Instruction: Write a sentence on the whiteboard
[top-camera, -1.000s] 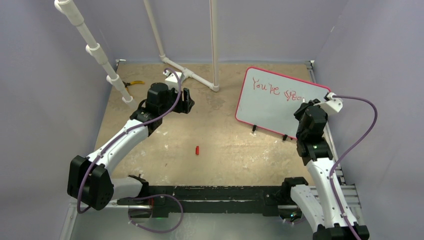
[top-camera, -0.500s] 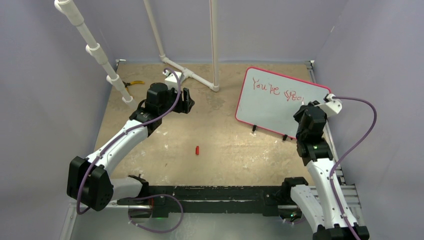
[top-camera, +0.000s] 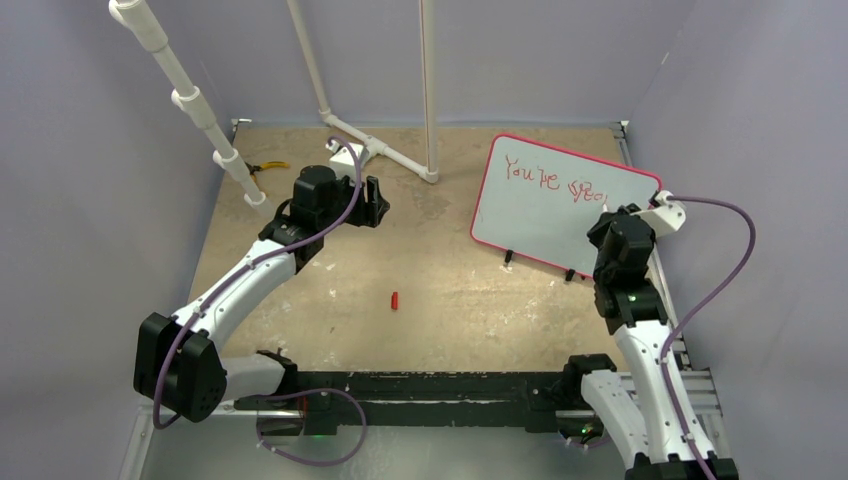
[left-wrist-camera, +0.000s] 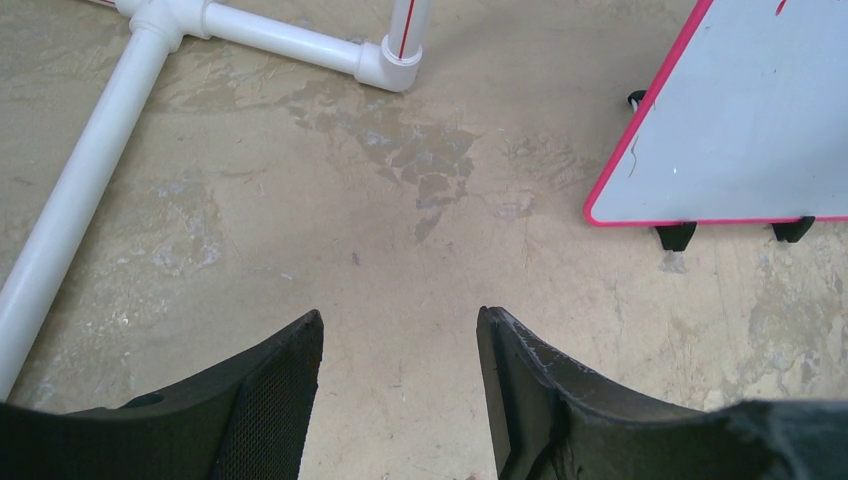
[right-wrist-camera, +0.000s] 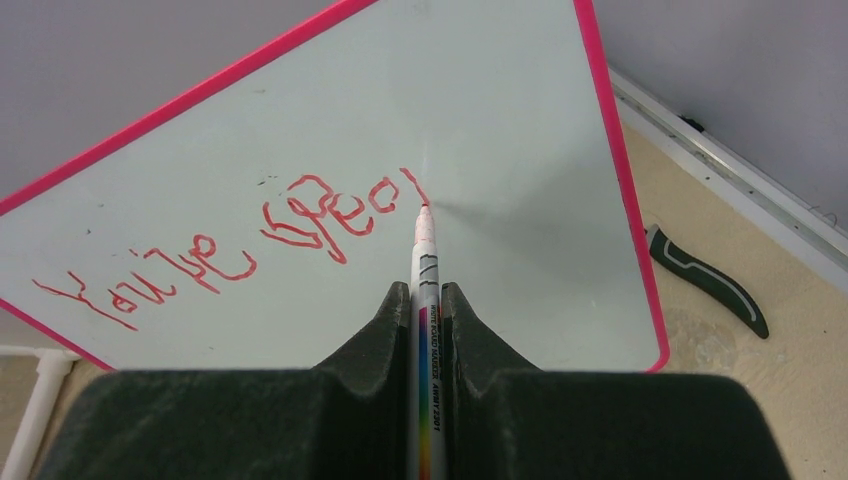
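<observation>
The whiteboard (top-camera: 545, 200) (right-wrist-camera: 300, 170) (left-wrist-camera: 740, 130), pink-framed on small black feet, stands tilted at the back right. Red lettering of the sentence (top-camera: 555, 178) (right-wrist-camera: 250, 245) runs along its top, one line that ends in an unfinished word. My right gripper (right-wrist-camera: 427, 290) (top-camera: 612, 212) is shut on a white marker (right-wrist-camera: 425, 260), whose red tip touches the board at the end of the last stroke. My left gripper (left-wrist-camera: 398, 325) (top-camera: 372, 203) hovers open over bare table at the back centre-left, holding nothing.
A white pipe frame (top-camera: 385, 150) (left-wrist-camera: 260, 35) stands on the table at the back. A small red cap (top-camera: 395, 299) lies mid-table. Yellow-handled pliers (top-camera: 265, 167) lie at back left. A dark-handled tool (right-wrist-camera: 705, 280) lies right of the board near the table's edge rail.
The right wrist has shifted slightly right and down along the board. The left arm has not moved.
</observation>
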